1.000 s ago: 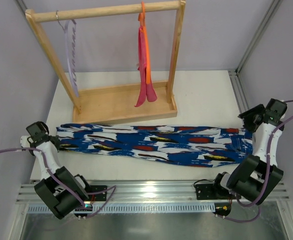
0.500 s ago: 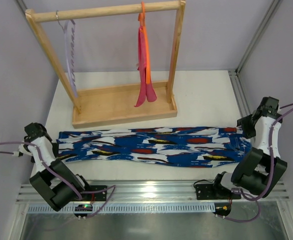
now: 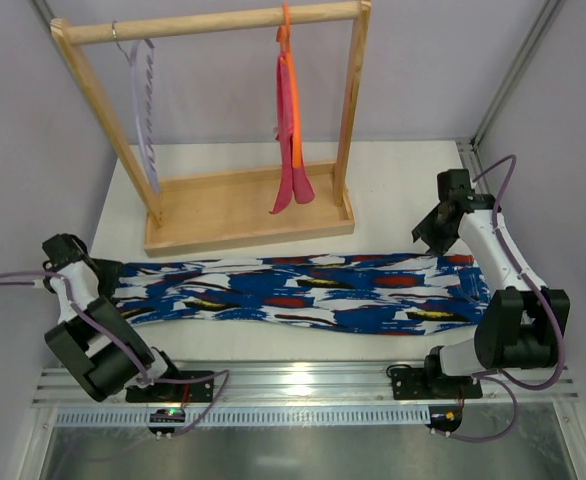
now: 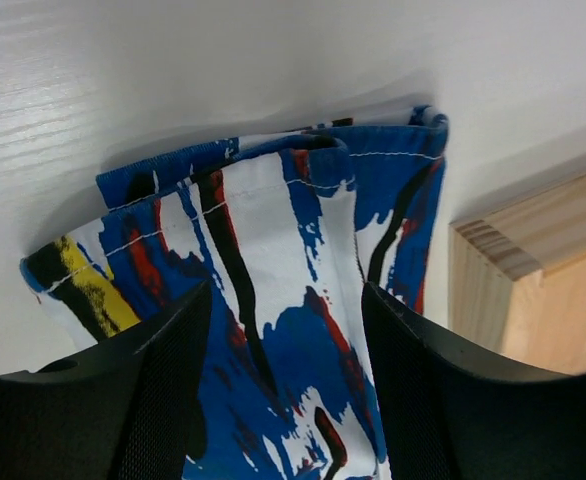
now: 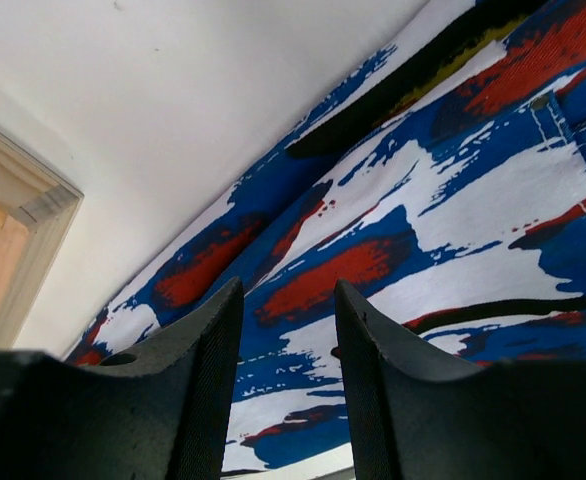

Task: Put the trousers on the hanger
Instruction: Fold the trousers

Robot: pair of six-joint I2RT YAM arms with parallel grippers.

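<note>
grippers [image 4: 283,295] [image 5: 288,290] ajar, seemingly empty, over trousers [image 3: 303,292]

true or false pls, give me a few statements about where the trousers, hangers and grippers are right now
1. The trousers lie flat on the table in front of the wooden rack. True.
2. The lilac hanger lies on the table beside the trousers. False: it hangs from the rack's rail, near the left end.
3. The pink cloth hangs on the orange hanger. True.
4. The right gripper is clamped on the trousers. False: its jaws are open above the trousers' right part, holding nothing.
5. The left gripper is open at the trousers' left end. True.
</note>
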